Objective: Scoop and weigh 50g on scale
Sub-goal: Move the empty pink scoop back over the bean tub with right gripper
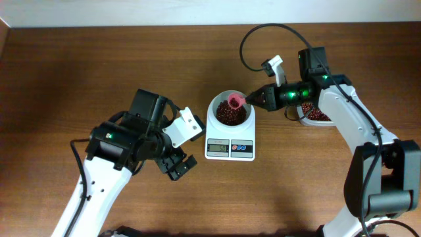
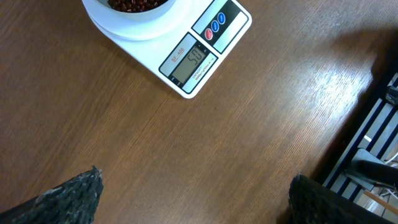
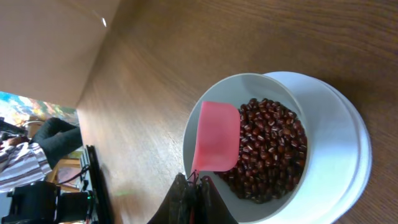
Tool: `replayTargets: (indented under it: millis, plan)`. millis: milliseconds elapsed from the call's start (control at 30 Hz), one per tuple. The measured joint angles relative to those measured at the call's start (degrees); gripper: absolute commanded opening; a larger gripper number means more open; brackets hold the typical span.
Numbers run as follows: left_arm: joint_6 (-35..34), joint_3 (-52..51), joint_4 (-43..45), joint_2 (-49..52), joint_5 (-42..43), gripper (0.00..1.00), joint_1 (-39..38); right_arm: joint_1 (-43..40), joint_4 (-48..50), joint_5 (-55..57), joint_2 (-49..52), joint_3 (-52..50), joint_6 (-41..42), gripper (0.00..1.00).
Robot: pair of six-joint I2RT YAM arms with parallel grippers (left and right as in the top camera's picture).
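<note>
Wood-grain tabletop (image 1: 66,79), white wall (image 1: 197,10) beyond; left fingers (image 2: 68,200) wide apart, right fingers (image 3: 185,202) tight on pink scoop (image 3: 217,137).

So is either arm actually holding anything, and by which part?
The right end effector is shut on a small pink plastic scoop, gripping its handle end; the scoop's cup hangs over the red-brown beans. The left end effector is open, holding nothing.

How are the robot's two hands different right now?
The left gripper is wide open and holds nothing; the right gripper is shut on a pink scoop. The left gripper hangs over the wooden table beside the scale; the right gripper reaches over the white bowl of beans on it. Both have two dark fingers.
</note>
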Motion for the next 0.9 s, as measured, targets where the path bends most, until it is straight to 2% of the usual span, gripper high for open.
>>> replayTargets:
  millis: [233, 400, 500, 733, 900]
  plan:
    - [0.0, 0.0, 0.0, 0.0, 0.0, 0.99, 0.0, -0.8, 0.0, -8.6, 0.0, 0.0, 0.5, 0.04]
    - [0.0, 0.0, 0.1, 0.0, 0.0, 0.99, 0.0, -5.5, -6.4, -11.4, 0.0, 0.0, 1.1, 0.04]
    - [0.0, 0.0, 0.0, 0.0, 0.0, 0.99, 0.0, -9.6, -10.5, -11.6, 0.0, 0.0, 0.9, 0.04]
    - [0.0, 0.0, 0.0, 0.0, 0.0, 0.99, 0.0, -21.4, -13.4, -11.8, 0.0, 0.0, 0.7, 0.04]
    - [0.0, 0.0, 0.0, 0.0, 0.0, 0.99, 0.0, -31.8, -20.4, -12.1, 0.0, 0.0, -5.4, 0.04]
